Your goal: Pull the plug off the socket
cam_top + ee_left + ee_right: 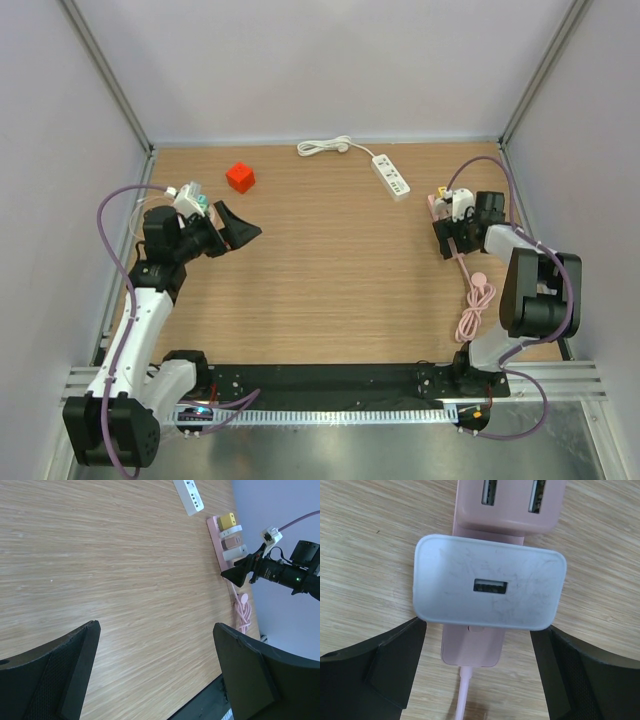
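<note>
A white plug (490, 587) with a USB port sits in the pink socket strip (470, 650), which lies flat on the wooden table. My right gripper (479, 627) hangs directly over it, open, one black finger (395, 655) at each lower corner of the plug, gripping nothing. From above, the white plug (462, 205) is at the table's right edge, partly hidden by the right gripper (447, 238). My left gripper (235, 225) is open and holds nothing, far off at the left. Its wrist view shows the socket strip (218, 532) with a yellow plug (228, 521), a pink plug (232, 542) and the white plug (234, 554).
A pink adapter (512, 505) occupies the strip just beyond the white plug. The strip's pink cable (475, 300) coils toward the near right. A white power strip (391, 175) and its cord lie at the back centre. A red cube (240, 177) rests at the back left.
</note>
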Tool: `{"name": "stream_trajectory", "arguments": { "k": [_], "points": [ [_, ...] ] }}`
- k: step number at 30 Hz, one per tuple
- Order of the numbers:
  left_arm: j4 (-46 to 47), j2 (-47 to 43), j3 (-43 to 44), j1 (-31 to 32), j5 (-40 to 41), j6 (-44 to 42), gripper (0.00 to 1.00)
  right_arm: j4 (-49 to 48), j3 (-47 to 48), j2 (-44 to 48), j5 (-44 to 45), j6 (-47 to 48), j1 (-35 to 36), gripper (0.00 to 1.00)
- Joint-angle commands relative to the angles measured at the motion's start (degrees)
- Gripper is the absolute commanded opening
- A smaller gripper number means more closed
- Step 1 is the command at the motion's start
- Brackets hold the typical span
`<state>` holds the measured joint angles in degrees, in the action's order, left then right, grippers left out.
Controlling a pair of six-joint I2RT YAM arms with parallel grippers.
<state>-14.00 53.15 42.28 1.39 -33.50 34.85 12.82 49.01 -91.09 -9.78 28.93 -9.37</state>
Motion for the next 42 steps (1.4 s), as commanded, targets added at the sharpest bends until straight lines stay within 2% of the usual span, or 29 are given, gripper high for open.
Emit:
{"name": "stream_trajectory", "arguments": {
  "k": [1,3,7,10,11,12,14,15,18,23,27,35,42],
  "points": [
    [1.69,-1.11,-0.18,0.11,-0.52,-0.84,1.0,-2.45,0.47,-1.37,0.55,1.13,0.05,0.92],
    [2.13,-1.11,-0.36,0.11,-0.78,-0.49,1.0,-1.57,1.34,-2.42,0.03,0.96,0.14,0.88],
    [3.8,-1.29,-1.06,0.11,-2.45,0.57,1.0,0.19,2.66,-3.57,-0.68,0.43,0.14,0.75],
    [5.03,-1.38,-1.5,0.11,-3.33,1.62,1.0,1.15,3.37,-3.92,-1.12,-0.18,0.14,0.53],
    [6.08,-1.46,-1.76,0.11,-4.2,2.06,1.0,1.33,3.46,-3.57,-1.03,-0.27,0.14,0.4],
    [6.61,-1.38,-2.03,0.11,-4.64,2.5,1.0,1.24,3.54,-3.4,-0.94,-0.62,0.14,0.32],
    [8.45,-1.29,-2.64,0.11,-5.78,4.17,1.0,1.16,3.37,-1.82,-1.2,-1.15,0.14,0.21],
    [9.16,-0.94,-2.73,0.11,-6.57,4.78,1.0,0.98,3.11,-1.03,-2.08,-1.24,0.14,0.1],
    [12.76,0.11,-3.17,0.11,-9.12,8.73,0.99,0.72,2.49,2.66,-3.92,-1.86,0.14,0.01],
    [24.24,2.13,-5.89,0.72,-11.42,20.22,1.0,8.16,4.51,8.29,-14.18,-0.02,0.05,0.01],
    [30.43,3.98,-8.7,4.04,-9.4,25.95,1.0,11.26,4.69,11.89,-23.34,0.95,0.05,0.01],
    [33.86,11.44,-8.71,16.53,-0.35,28.08,1.0,14.25,4.77,13.04,-31.43,0.86,0.05,0.01],
    [34.57,20.22,-5.64,23.83,4.31,22.11,1.0,18.64,3.81,14.01,-35.31,5.96,0.84,0.01]
  ]
}}
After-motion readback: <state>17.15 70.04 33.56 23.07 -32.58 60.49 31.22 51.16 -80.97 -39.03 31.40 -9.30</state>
